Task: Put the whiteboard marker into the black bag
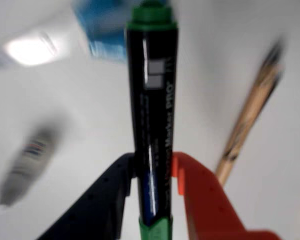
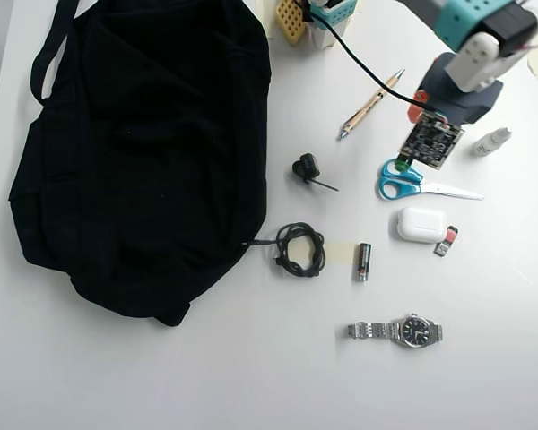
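Marker (image 1: 151, 115) clamped between the gripper's (image 1: 152, 175) 2 fingers, 1 dark, 1 orange, and the wrist view shows it lifted clear of the table. It's a slim black barrel with white print, green at both ends. Grasp looks done; carrying is the step in hand. Overhead, the arm sits above the scissors (image 2: 412, 182), well apart from the bag (image 2: 143, 152) on the left. Next move calls for a long swing left across the clutter, then release over the bag.

The whiteboard marker (image 1: 152, 120) barrel carries blurred white print reading roughly "Marker PRO"; nothing else is legible.
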